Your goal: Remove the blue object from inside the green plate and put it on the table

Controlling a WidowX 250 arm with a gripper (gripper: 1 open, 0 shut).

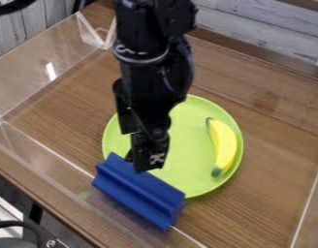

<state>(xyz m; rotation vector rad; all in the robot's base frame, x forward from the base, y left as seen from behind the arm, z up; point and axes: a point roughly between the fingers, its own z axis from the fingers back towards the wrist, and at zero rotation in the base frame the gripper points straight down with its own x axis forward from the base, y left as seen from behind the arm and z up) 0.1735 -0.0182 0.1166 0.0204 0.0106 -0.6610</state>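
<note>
Camera view shows spread jaws (144,163) above the green plate (201,116), the blue block (139,192) just beyond them toward the counter's (259,203) near-left edge.

Before you is the table (61,107), with the plate (185,136) on it near the middle. In the plate, over by its right edge, you have the banana (223,147), lying lengthwise from back to front. The block (139,194) sits at the plate's front left, on the side nearer you, slanting down toward the right. Whether it rests on the rim or just beside it, you can't tell. Behind the table runs the wall (259,34).
</note>
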